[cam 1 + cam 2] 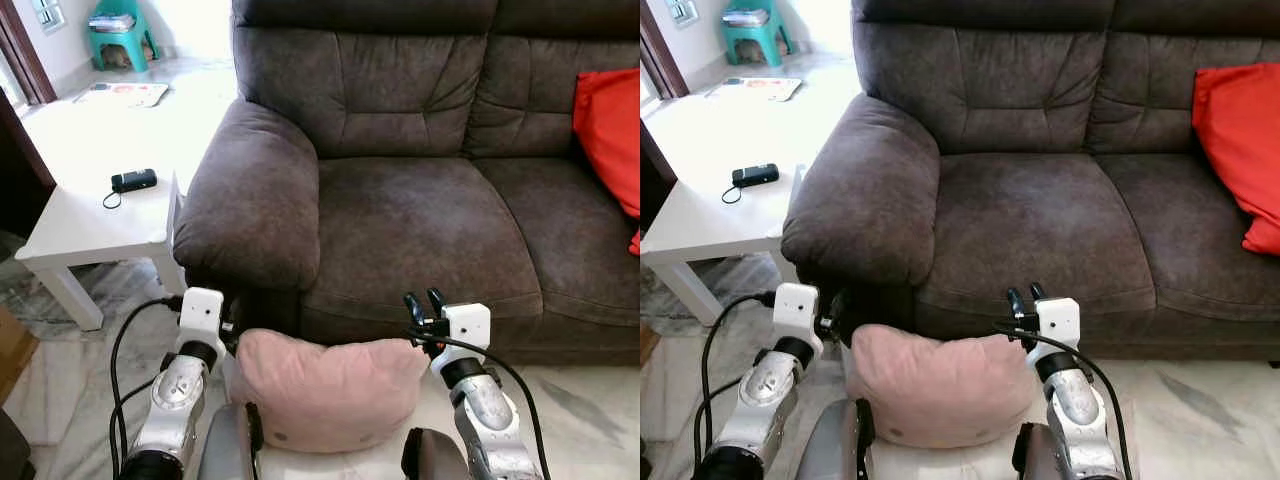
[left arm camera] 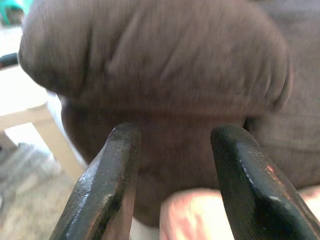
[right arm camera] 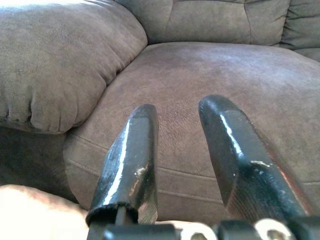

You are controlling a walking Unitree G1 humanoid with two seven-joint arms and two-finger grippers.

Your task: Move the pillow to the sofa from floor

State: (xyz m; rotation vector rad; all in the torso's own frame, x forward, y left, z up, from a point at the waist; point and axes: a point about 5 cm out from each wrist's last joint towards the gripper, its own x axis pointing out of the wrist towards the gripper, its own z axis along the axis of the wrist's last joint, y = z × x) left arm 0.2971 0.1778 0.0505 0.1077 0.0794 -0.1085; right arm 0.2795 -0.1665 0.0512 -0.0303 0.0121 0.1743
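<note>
A dark brown sofa (image 1: 420,200) stood ahead, a red cushion (image 1: 610,130) against its right end. A white table (image 1: 90,225) stood beside the sofa's left armrest, a small black device (image 1: 133,180) near its back edge. The pink pillow (image 1: 325,385) lay between the two arms, low before the sofa's front edge. The left tool (image 2: 175,150) and right tool (image 3: 177,125) both had fingers spread, empty.
</note>
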